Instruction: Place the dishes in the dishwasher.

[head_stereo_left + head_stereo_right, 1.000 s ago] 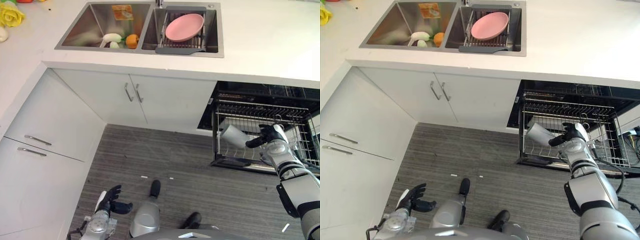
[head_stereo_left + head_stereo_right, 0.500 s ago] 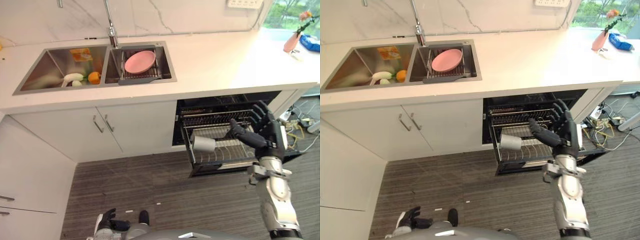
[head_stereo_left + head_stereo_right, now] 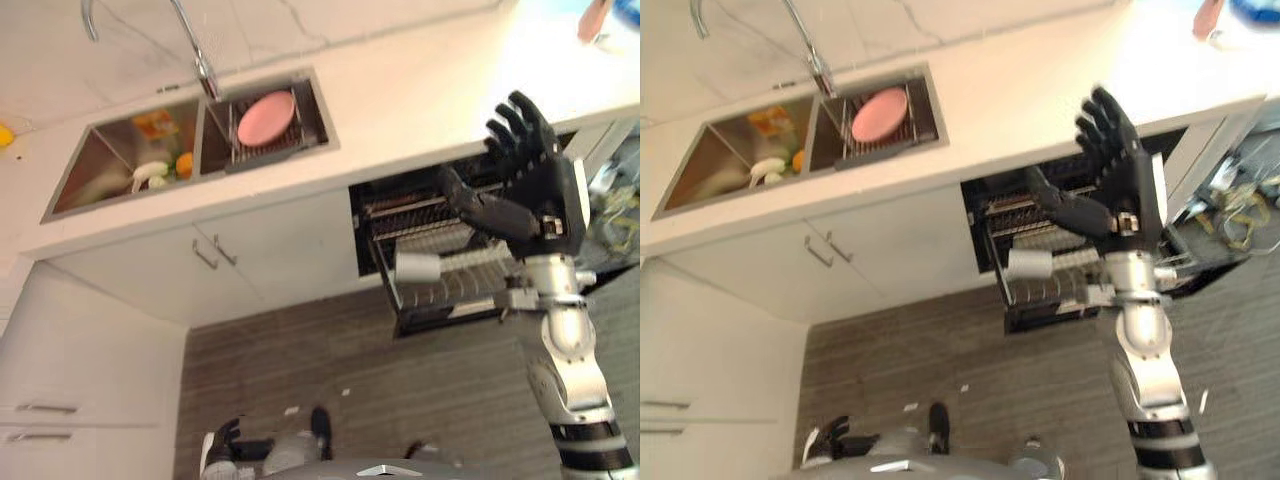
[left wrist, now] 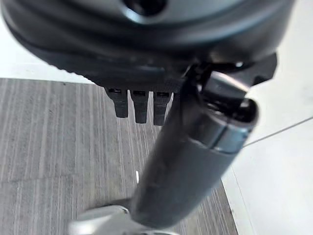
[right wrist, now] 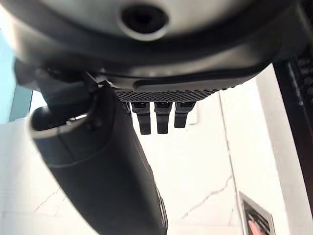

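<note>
A pink plate rests on a dark drying rack in the right basin of the steel sink. Below the counter, the dishwasher's wire rack is pulled out, and a white cup lies on its side at the rack's left front. My right hand is raised in front of the dishwasher, above the rack, open with fingers spread and nothing in it. My left hand hangs low over the floor, open and empty.
The left basin holds an orange bell pepper, a white object and an orange packet. A curved tap stands behind the sink. White cabinet doors with metal handles sit under the counter.
The camera has shifted. My right hand has risen from the rack's height to counter height, still open. The cup stays lying in the rack.
</note>
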`<state>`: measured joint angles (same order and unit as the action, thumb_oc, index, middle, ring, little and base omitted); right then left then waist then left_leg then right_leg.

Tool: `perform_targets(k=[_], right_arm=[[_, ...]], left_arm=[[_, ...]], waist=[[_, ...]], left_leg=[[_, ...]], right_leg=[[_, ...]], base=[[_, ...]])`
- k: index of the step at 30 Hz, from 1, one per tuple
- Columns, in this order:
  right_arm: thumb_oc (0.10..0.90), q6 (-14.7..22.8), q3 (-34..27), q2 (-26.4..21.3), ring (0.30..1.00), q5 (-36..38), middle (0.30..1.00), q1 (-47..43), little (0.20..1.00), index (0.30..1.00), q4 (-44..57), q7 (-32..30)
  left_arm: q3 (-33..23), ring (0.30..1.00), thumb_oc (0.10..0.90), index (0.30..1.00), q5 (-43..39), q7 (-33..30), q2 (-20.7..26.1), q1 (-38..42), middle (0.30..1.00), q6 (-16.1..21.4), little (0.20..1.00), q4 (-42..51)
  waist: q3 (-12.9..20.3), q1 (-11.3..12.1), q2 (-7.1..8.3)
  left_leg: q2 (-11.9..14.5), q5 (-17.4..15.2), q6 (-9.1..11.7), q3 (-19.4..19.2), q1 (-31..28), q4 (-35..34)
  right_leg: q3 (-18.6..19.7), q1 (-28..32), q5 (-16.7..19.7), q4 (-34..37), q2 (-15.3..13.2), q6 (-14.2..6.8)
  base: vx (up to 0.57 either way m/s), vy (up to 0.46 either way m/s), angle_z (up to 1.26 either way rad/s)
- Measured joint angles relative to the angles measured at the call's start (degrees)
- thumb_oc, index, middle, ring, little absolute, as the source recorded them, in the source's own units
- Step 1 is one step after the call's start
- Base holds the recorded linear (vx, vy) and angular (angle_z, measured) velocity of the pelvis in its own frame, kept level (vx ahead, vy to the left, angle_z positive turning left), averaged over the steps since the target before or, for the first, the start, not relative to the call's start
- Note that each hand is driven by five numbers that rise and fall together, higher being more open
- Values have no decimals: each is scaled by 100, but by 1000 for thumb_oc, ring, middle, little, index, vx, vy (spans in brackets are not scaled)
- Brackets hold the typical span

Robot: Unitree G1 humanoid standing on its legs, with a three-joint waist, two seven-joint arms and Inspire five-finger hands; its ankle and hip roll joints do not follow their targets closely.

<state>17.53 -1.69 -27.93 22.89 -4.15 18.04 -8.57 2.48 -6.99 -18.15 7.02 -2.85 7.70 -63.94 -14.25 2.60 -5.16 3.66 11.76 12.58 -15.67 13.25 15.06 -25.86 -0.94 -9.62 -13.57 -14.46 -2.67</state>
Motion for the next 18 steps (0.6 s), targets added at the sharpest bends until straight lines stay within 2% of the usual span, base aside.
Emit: perform_targets(k=[1, 2, 3, 4, 5, 6, 7, 8, 9, 10, 11, 12, 13, 14, 15, 16, 17, 18], right_arm=[[800, -43, 56, -34, 900, -36, 900, 7, 900, 900, -1, -7], [800, -11, 107, 10, 900, -46, 900, 52, 900, 900, -32, -32], [800, 10, 47, 70, 900, -107, 900, 116, 900, 900, -39, -50], [800, 16, 21, 75, 900, -143, 900, 121, 900, 900, -32, -98], [800, 17, -83, 117, 900, -144, 900, 155, 900, 900, -57, -113], [800, 17, -124, 164, 900, -144, 900, 204, 900, 900, -99, -148], [800, 17, -124, 164, 900, -144, 900, 204, 900, 900, -99, -148], [800, 66, -121, 119, 900, -174, 900, 224, 900, 900, -244, -181], [800, 13, -143, 77, 900, -276, 900, 258, 900, 900, -448, -166], [800, -103, -210, 38, 900, -317, 900, 433, 900, 900, -458, -178], [800, -103, -283, 58, 900, -346, 900, 559, 900, 900, -361, -160], [800, -99, -353, 251, 900, -417, 900, 682, 900, 900, -279, -148], [800, -130, -275, 449, 900, -451, 900, 708, 900, 900, -272, -182], [800, -132, -175, 527, 900, -478, 900, 754, 900, 900, -261, -230], [800, -133, -33, 568, 900, -570, 900, 752, 900, 900, -224, -296], [800, -133, -33, 568, 900, -570, 900, 752, 900, 900, -224, -296], [800, -120, 99, 528, 900, -627, 900, 793, 900, 900, -70, -317], [800, -124, 180, 465, 900, -738, 900, 742, 900, 900, -72, -274]], left_arm=[[-53, 900, 800, 900, -31, -46, -19, -5, 900, 6, 900, 9], [-111, 900, 800, 900, -34, -68, -32, -124, 900, 27, 900, 4], [-156, 900, 800, 900, -71, -171, -2, -182, 900, 38, 900, -61], [-174, 900, 800, 900, -97, -222, 46, -240, 900, 32, 900, -89], [-224, 900, 800, 900, -134, -271, 65, -249, 900, 12, 900, -183], [-282, 900, 800, 900, -133, -298, 64, -251, 900, 18, 900, -345], [-282, 900, 800, 900, -133, -298, 64, -251, 900, 18, 900, -345], [-374, 900, 800, 900, -142, -333, 27, -245, 900, -17, 900, -474], [-398, 900, 800, 900, -147, -376, -1, -266, 900, -68, 900, -502], [-323, 900, 800, 900, -131, -373, -16, -281, 900, -79, 900, -498], [-250, 900, 800, 900, -116, -354, -32, -221, 900, -90, 900, -555], [-229, 900, 800, 900, -79, -301, 38, 7, 900, -163, 900, -784], [-140, 900, 800, 900, 58, -293, 163, 170, 900, -247, 900, -1062], [-127, 900, 800, 900, 59, -276, 222, 90, 900, -227, 900, -923], [-43, 900, 800, 900, 79, -311, 360, 49, 900, -157, 900, -656], [-43, 900, 800, 900, 79, -311, 360, 49, 900, -157, 900, -656], [134, 900, 800, 900, 94, -297, 498, 186, 900, -74, 900, -333], [155, 900, 800, 900, 97, -299, 601, 303, 900, 5, 900, -150]], waist=[[-73, 135, 55], [-99, 133, 53], [-103, 18, 36], [-132, -15, 79], [-176, 40, 144], [-163, 38, 218], [-163, 38, 218], [-171, 52, 278], [-184, 40, 322], [-130, 29, 298], [-64, -10, 320], [-40, 8, 368], [1, -51, 522], [136, -119, 583], [299, -222, 622], [299, -222, 622], [424, -356, 664], [501, -291, 740]], left_leg=[[138, 0, 1, -346, 97, 222], [372, -25, -90, -477, 51, 360], [988, -138, -178, -1374, 21, 499], [1278, -222, -234, -1683, -62, 84], [1473, -226, -212, -1655, -107, -246], [1552, -226, -218, -1654, -215, -854], [1552, -226, -218, -1654, -215, -854], [1528, -236, -209, -1253, -312, -1529], [1466, -230, -216, -925, -448, -1885], [1372, -88, -380, -896, -541, -2004], [1214, -63, -456, -1011, -587, -1815], [907, -211, -962, -1212, -729, -1553], [702, -529, -1080, -1340, -727, -1308], [489, -611, -1191, -1367, -818, -1408], [147, -689, -1378, -1280, -1041, -1613], [147, -689, -1378, -1280, -1041, -1613], [-153, -759, -1555, -1031, -1263, -1904], [-242, -844, -1666, -995, -1317, -1950]], right_leg=[[-40, 90, 163, 273, 11, 60], [-30, 285, 131, 508, 111, 123], [-238, 449, 222, 771, 337, 155], [-236, 494, 235, 923, 484, 104], [-141, 527, 260, 983, 582, 69], [-113, 591, 309, 1121, 657, -32], [-113, 591, 309, 1121, 657, -32], [-45, 668, 354, 1172, 713, -53], [9, 860, 340, 1222, 690, -145], [-61, 1158, 307, 1312, 621, -332], [-35, 1207, 218, 1294, 541, -517], [-28, 1316, 111, 953, 229, -737], [-22, 1071, -11, 89, -265, -838], [7, 829, 68, -522, -560, -780], [278, 403, 532, -1555, -1028, -787], [278, 403, 532, -1555, -1028, -787], [667, -145, 671, -2383, -1362, -884], [894, -486, 688, -2408, -1343, -897]], base=[[236, 0, 61], [395, 63, 40], [424, 276, 40], [536, 378, 19], [524, 413, -11], [395, 262, -17], [266, 169, -17], [130, 72, -24], [316, 234, -22], [352, 330, -20], [343, 348, -18], [317, 363, -8], [234, 279, 3], [303, 348, 27], [144, 172, 16], [150, 181, 84], [147, 170, 77], [225, 204, 99]])
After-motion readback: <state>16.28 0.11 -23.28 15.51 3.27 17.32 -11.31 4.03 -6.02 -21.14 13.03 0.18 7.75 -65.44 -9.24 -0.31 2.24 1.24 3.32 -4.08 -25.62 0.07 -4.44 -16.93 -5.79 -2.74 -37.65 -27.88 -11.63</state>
